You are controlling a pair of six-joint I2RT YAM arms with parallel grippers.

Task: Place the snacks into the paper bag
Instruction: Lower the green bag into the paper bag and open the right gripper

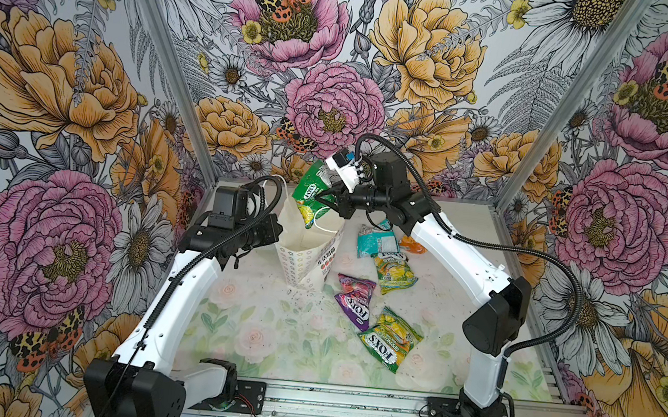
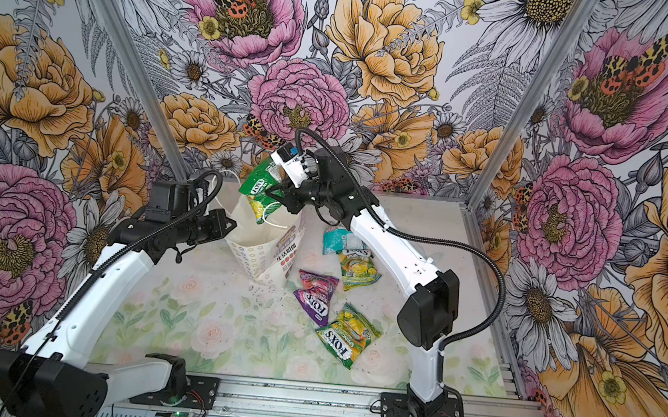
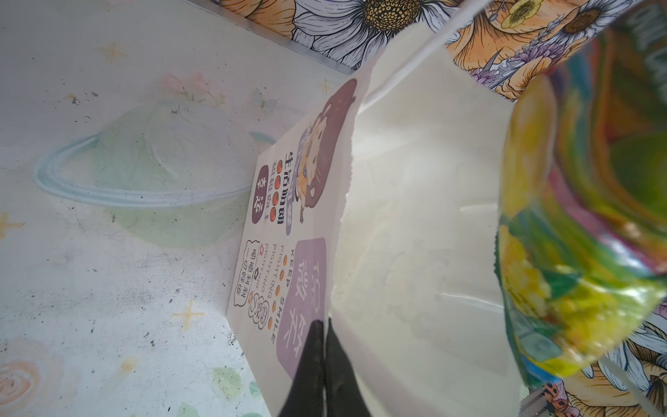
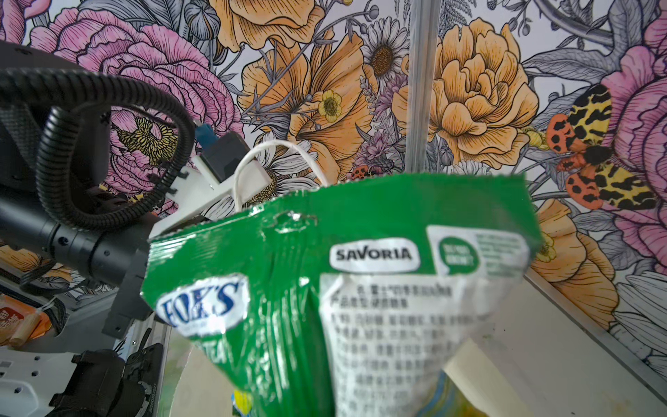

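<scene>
While the paper bag [image 1: 298, 262] stood open, the left gripper [image 3: 323, 326] pinched its rim and the right gripper [image 1: 327, 197] clamped a green packet [image 1: 308, 201] above its mouth. Four packets [image 1: 353, 299] lay beside the bag; an orange packet [image 1: 411, 244] was half hidden behind the right arm [image 1: 457, 255].

Lab robot cell (enclosed booth); aluminium posts [image 1: 167, 60]; printed floral walls [image 1: 41, 106]; arms [image 1: 173, 298] bolted to rail [image 1: 347, 403]

The paper bag [image 1: 300, 262] is white with tiny flowers on its side. The green and yellow packet [image 1: 309, 199] is shiny. The purple packet [image 1: 353, 299], the teal and white packet [image 1: 375, 243] and the orange packet [image 1: 413, 244] are bright. The surface [image 1: 265, 336] is pale with pink roses and green leaves.
</scene>
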